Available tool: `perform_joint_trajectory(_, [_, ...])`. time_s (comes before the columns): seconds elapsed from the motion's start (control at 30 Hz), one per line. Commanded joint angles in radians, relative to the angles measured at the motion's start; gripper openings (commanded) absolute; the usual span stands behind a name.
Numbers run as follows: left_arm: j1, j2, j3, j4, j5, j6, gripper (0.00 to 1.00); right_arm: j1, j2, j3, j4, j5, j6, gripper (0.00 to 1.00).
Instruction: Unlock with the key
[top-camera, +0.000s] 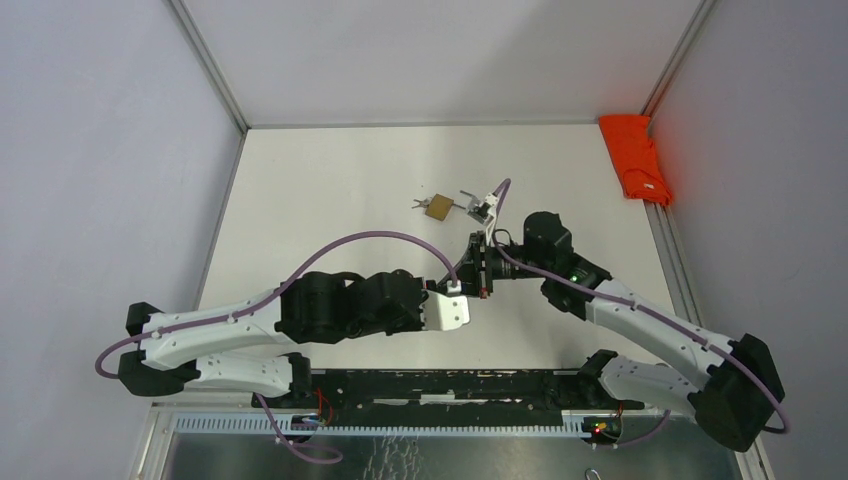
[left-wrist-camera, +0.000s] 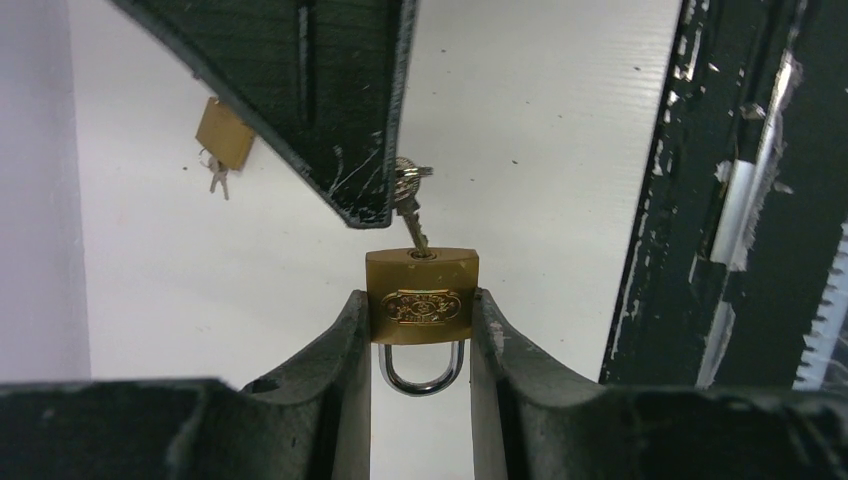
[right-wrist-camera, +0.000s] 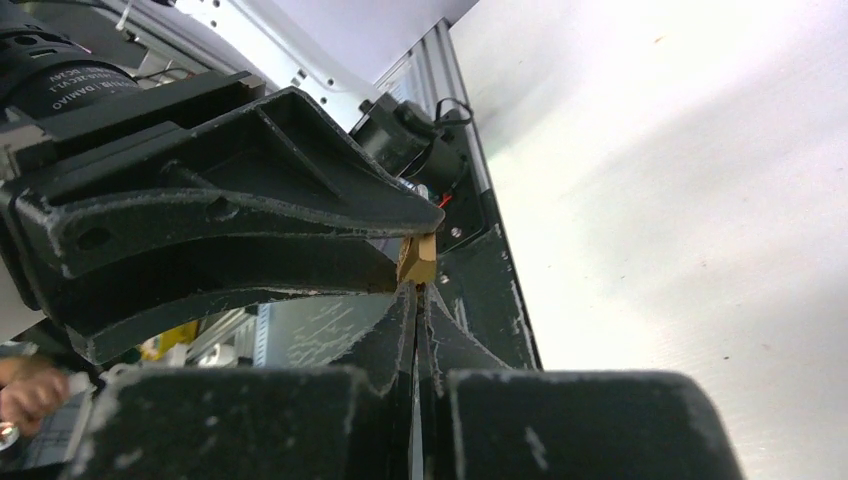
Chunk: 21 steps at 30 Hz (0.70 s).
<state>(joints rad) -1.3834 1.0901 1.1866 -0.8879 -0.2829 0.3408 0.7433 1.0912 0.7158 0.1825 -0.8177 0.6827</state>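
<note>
Two-part hold above desk: I'm clamping padlock w/ left fingers so keyhole is facing right fingers, which are pinching key, tip already seated, ready for turning.

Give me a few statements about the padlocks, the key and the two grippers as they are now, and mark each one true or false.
1. The left gripper clamps a brass padlock between its fingers. True.
2. The key lies flat on the table. False: its tip stands in the held padlock's keyhole.
3. The right gripper is wide open. False: it is shut on the key's head.
4. A second padlock, with keys attached, lies on the table beyond the arms. True.
5. The orange cloth covers that second padlock. False: it lies apart, at the table's far right edge.
</note>
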Motion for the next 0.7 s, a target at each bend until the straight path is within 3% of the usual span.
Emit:
perform_joint_trajectory(0.0, [-0.005, -0.028, 0.031, 0.121, -0.130, -0.087, 0.02, 0.007, -0.081, 0.004, -0.071, 0.122, -0.068, 0.00])
perform_joint_trajectory(0.13, [-0.005, -0.074, -0.024, 0.197, -0.173, -0.156, 0.02, 0.007, -0.188, -0.047, -0.040, 0.259, -0.078, 0.00])
perform_joint_trajectory(0.33, [-0.005, -0.163, -0.116, 0.283, -0.140, -0.166, 0.02, 0.007, -0.253, -0.081, -0.008, 0.332, -0.083, 0.00])
perform_joint_trajectory(0.67, [-0.006, -0.235, -0.164, 0.307, -0.031, -0.094, 0.02, 0.007, -0.203, -0.066, 0.138, 0.234, -0.006, 0.00])
